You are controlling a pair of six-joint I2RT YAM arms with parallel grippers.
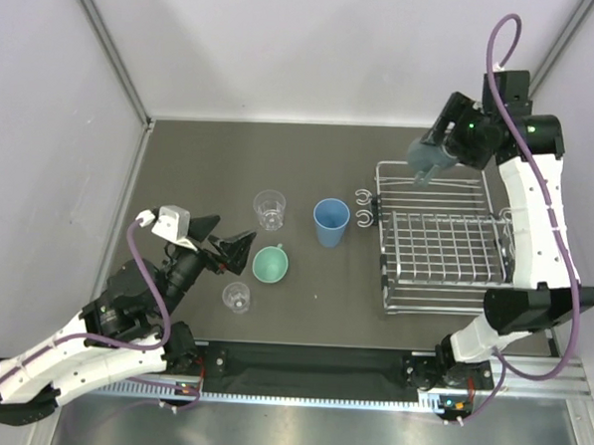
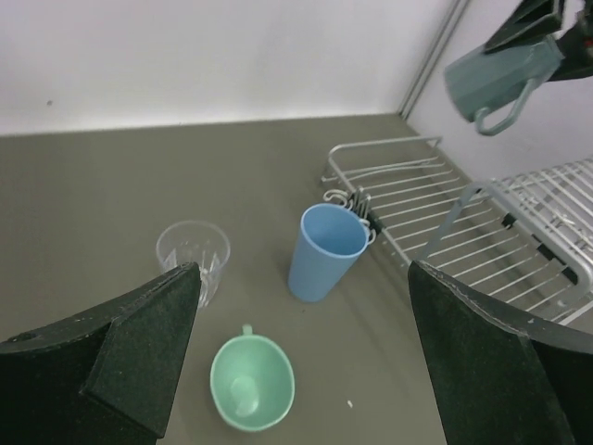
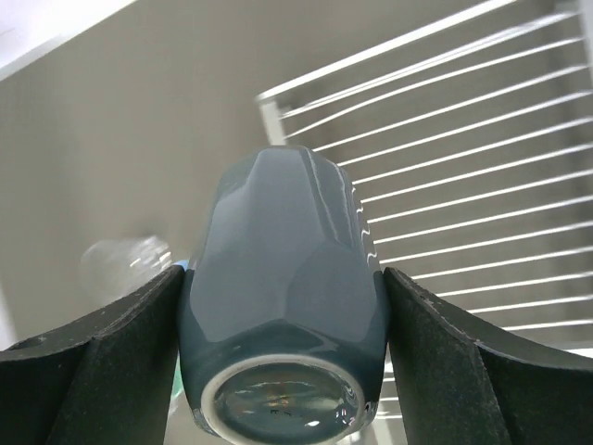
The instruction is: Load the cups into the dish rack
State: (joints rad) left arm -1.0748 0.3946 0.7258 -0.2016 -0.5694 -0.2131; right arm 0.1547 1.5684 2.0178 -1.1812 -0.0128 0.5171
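Rack sat on your right, hooks facing the cups | your right gripper clenched the grey-blue mug in the air above the rack's far left corner | your left gripper hung spread, grasping nothing | blue tumbler stood just beside the hooks | green mug, clear tumbler and small tumbler stood on the table, outside the rack

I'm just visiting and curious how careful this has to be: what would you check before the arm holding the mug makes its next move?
1. Right end effector shut on grey-blue mug: ok.
2. Mug above dish rack: ok, over its far end.
3. Visible rack space free of cups: ok.
4. Gap between mug and wires: cannot tell.
5. Left end effector open, away from rack: ok.
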